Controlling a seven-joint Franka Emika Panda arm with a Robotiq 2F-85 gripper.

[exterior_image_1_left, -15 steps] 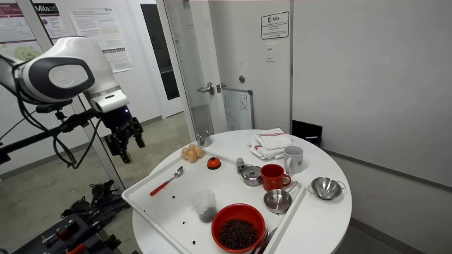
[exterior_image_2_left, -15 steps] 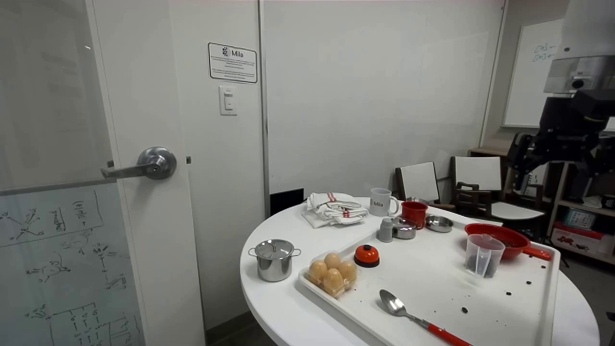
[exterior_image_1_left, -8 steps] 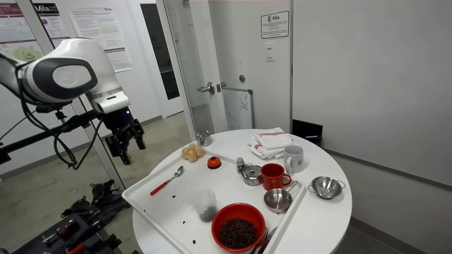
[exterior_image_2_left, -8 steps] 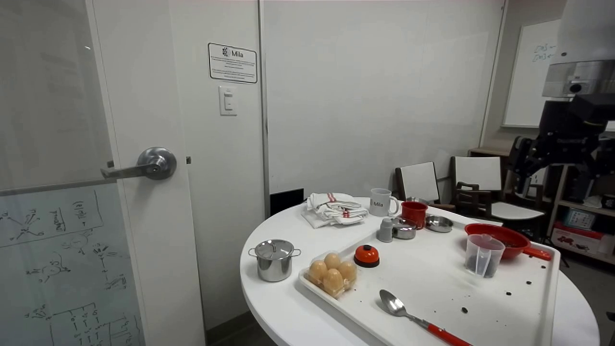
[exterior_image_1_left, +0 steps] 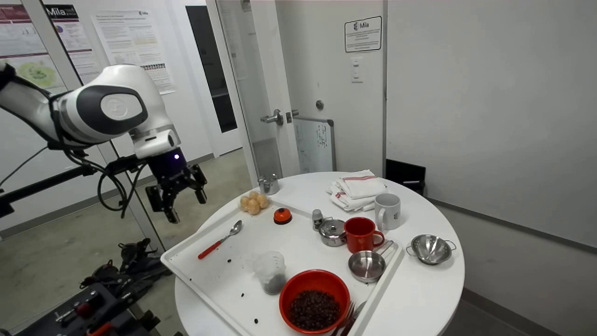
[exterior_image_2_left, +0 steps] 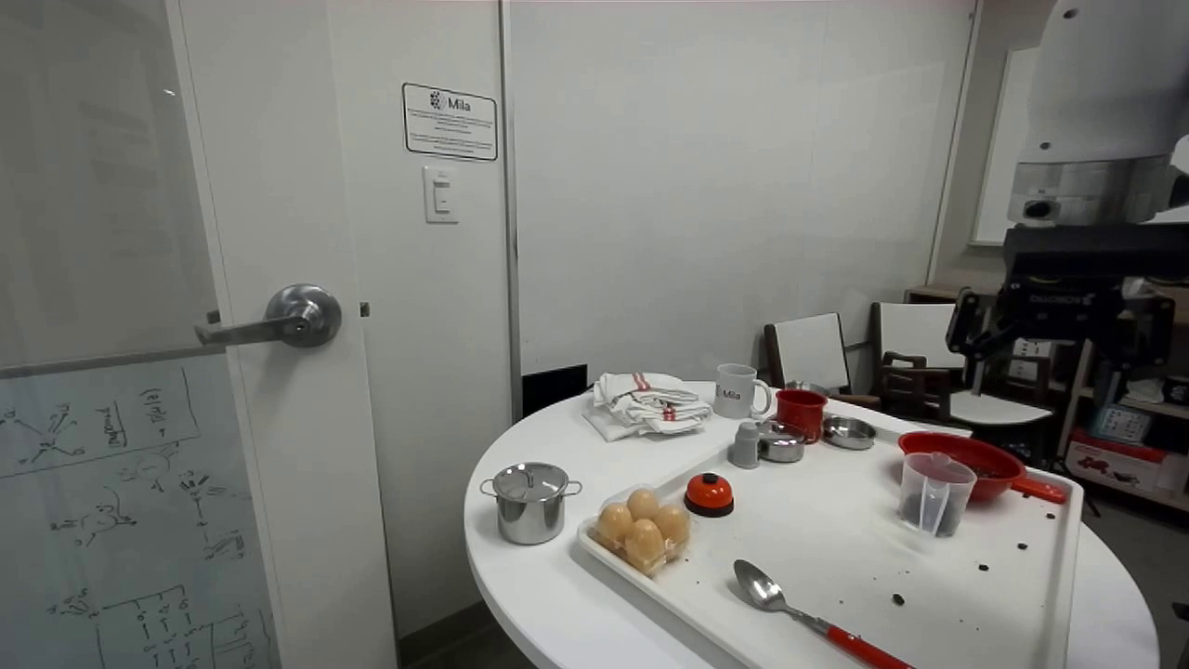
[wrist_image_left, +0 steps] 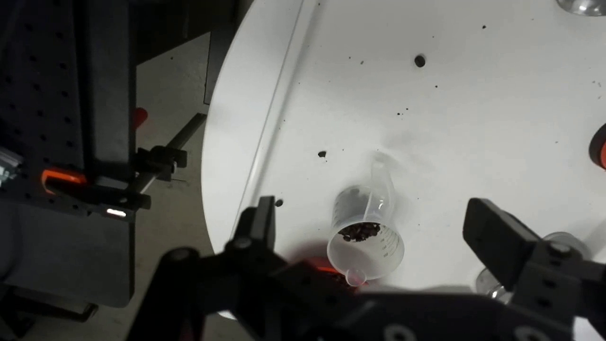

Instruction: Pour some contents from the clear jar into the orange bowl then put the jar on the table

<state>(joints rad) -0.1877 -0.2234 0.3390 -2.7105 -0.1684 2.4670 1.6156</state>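
The clear jar (exterior_image_1_left: pixel 270 270), a see-through measuring cup with dark beans in it, stands upright on the white tray (exterior_image_1_left: pixel 298 240) on the round white table (exterior_image_1_left: pixel 419 294). It also shows in an exterior view (exterior_image_2_left: pixel 936 492) and in the wrist view (wrist_image_left: pixel 367 253). The orange bowl (exterior_image_1_left: pixel 315 277), holding dark beans, stands right beside it; in the wrist view the bowl (wrist_image_left: pixel 322 264) is mostly hidden behind the jar and gripper. My gripper (exterior_image_1_left: pixel 187 208) is open and empty, high above the tray. In the wrist view the jar shows between the spread fingers (wrist_image_left: pixel 371 221).
A red-handled spoon (exterior_image_1_left: pixel 221 240), eggs (exterior_image_1_left: pixel 254 203), an orange bell (exterior_image_1_left: pixel 282 215), a shaker (exterior_image_1_left: pixel 317 219), a red mug (exterior_image_1_left: pixel 359 233) and a steel pan (exterior_image_1_left: pixel 367 266) are on the tray. A fork lies beside the bowl. Loose beans dot the tray.
The arm has moved toward the table and its gripper has turned slightly: rightward in an exterior view, leftward and lower in an exterior view. The jar, bowl and tray have not moved.
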